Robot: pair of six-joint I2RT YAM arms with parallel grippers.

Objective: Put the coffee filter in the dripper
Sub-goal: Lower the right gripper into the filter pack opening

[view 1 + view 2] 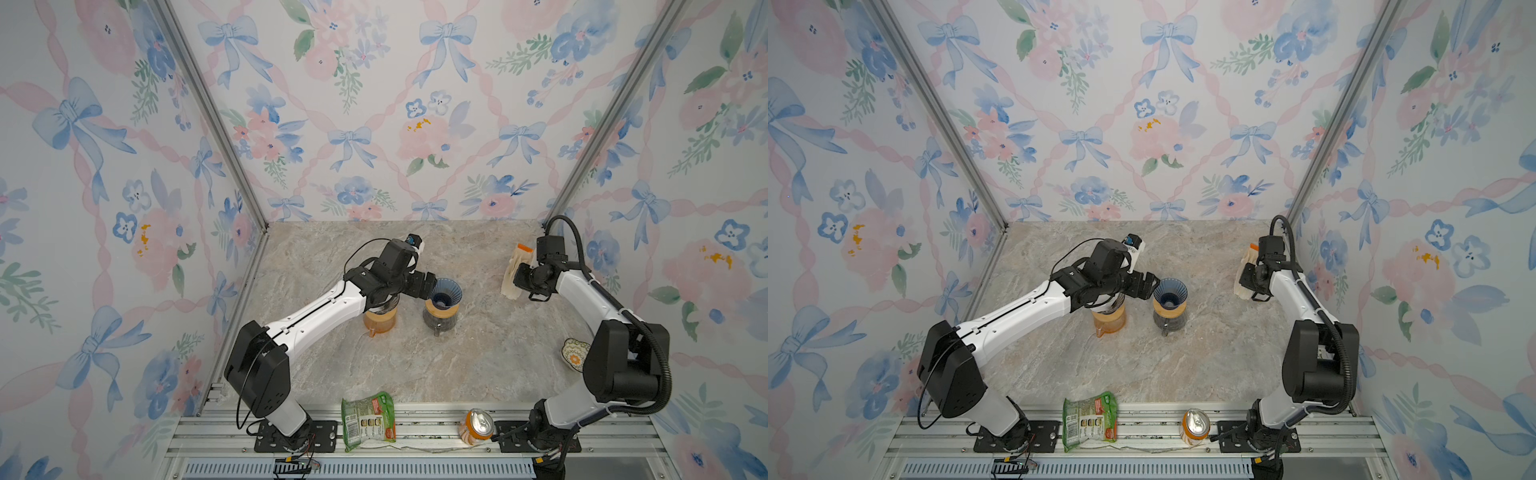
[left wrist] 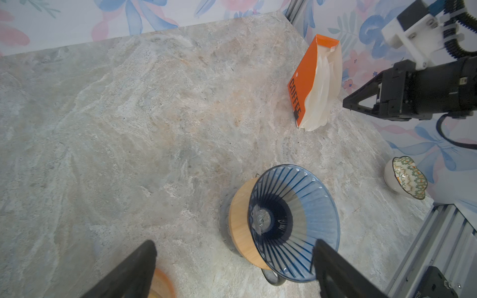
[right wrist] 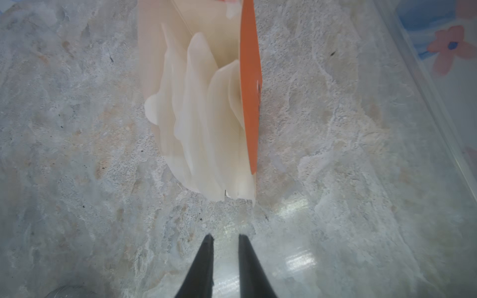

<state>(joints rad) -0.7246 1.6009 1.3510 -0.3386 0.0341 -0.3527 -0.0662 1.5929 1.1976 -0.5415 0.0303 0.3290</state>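
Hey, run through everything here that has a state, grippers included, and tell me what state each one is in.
dripper: upright on the carafe, no filter in it.
carafe: upright, dripper on top.
filter pack: standing, open, filters fanning out.
left gripper: open wide, empty, beside the dripper.
right gripper: slightly open, empty, short of the filters.
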